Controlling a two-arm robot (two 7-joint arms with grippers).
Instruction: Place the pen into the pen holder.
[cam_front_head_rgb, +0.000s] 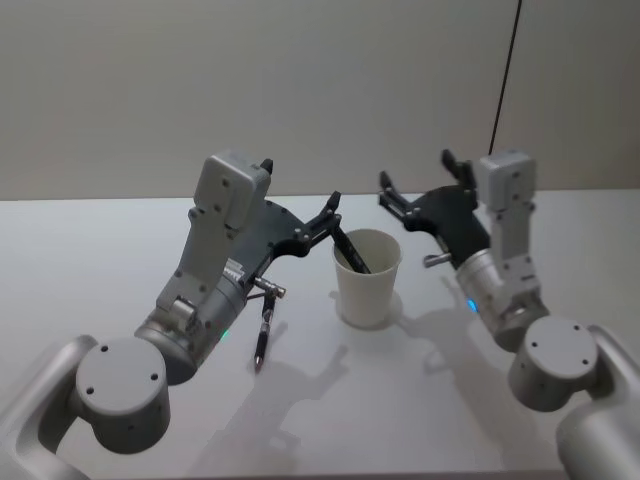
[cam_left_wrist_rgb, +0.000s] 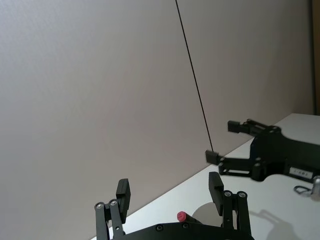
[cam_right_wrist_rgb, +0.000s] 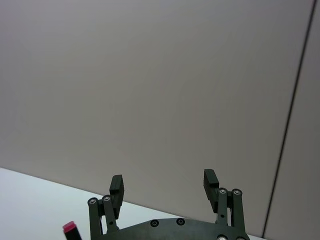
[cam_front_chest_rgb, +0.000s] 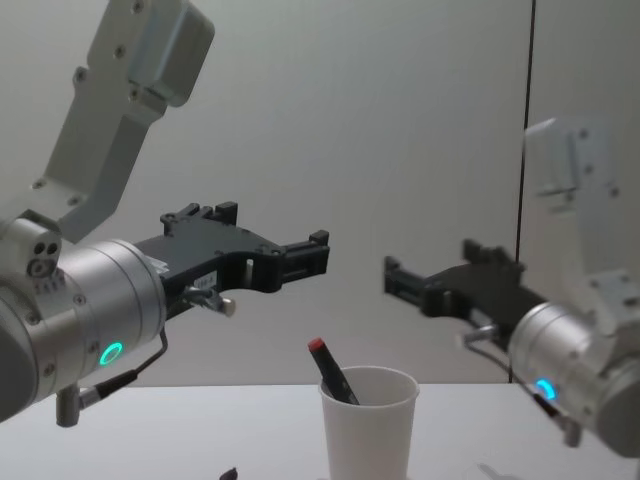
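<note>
The pen holder stands on the table. One pen stands inside the pen holder, its upper end leaning over the left rim. A second pen lies on the table to the left of the pen holder, slightly nearer the robot. The left gripper hangs above and left of the pen holder. The right gripper hangs above and right of it.

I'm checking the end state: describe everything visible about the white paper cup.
The plain white paper cup has a rolled rim and tapers slightly downward. It stands upright on the white table. A black pen with a red end leans inside it against the rim. Nothing else touches it.
</note>
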